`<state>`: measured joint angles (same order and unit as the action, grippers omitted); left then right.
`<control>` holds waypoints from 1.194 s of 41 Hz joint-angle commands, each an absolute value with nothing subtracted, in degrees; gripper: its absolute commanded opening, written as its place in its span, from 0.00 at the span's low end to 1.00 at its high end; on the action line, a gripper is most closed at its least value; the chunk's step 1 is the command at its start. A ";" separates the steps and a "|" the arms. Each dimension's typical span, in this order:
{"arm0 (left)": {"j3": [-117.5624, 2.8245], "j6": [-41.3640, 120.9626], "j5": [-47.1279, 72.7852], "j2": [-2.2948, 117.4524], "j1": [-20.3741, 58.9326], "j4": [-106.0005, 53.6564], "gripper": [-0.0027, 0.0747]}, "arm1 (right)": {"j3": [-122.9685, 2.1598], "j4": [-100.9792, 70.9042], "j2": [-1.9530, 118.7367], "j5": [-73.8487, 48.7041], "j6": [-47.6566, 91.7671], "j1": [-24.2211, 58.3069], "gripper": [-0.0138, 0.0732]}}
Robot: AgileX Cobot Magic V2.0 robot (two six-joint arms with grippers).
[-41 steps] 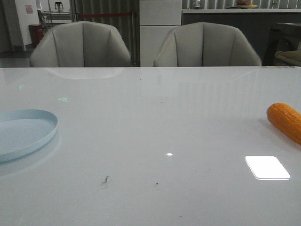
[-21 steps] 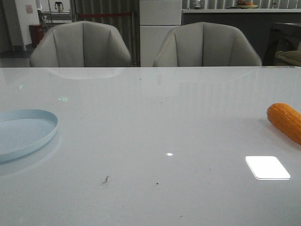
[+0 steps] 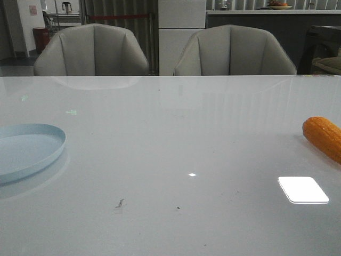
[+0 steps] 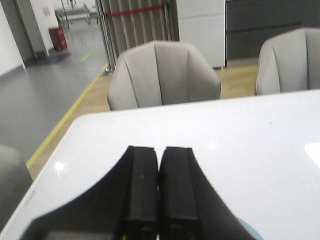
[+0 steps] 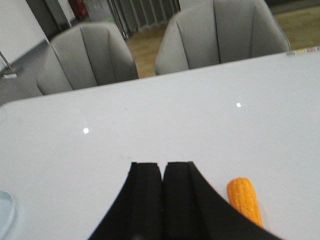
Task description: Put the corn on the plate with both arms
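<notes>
The corn [image 3: 324,137] lies at the right edge of the worktop [image 3: 176,138], far from the plate [image 3: 26,150] at the left, so one arm alone probably cannot carry it there. Both grippers, left [image 4: 159,186] and right [image 5: 163,192], have fingers pressed together and hold nothing.

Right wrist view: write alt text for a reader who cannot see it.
The right gripper, black fingers shut together and empty, hangs over a glossy white table. An orange corn cob lies on the table beside it, untouched. Two grey chairs stand beyond the table's far edge.
</notes>
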<state>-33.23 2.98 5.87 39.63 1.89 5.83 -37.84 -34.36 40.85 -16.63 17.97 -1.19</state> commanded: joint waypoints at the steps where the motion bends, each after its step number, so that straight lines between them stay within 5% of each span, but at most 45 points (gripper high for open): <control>1: -35.35 2.72 1.40 43.84 1.99 5.24 0.16 | -40.00 -32.03 45.70 -12.95 21.41 -1.09 0.22; 49: -35.35 2.62 -11.90 49.31 2.65 -5.02 0.23 | -40.00 -25.37 52.36 -10.14 24.78 -1.09 0.22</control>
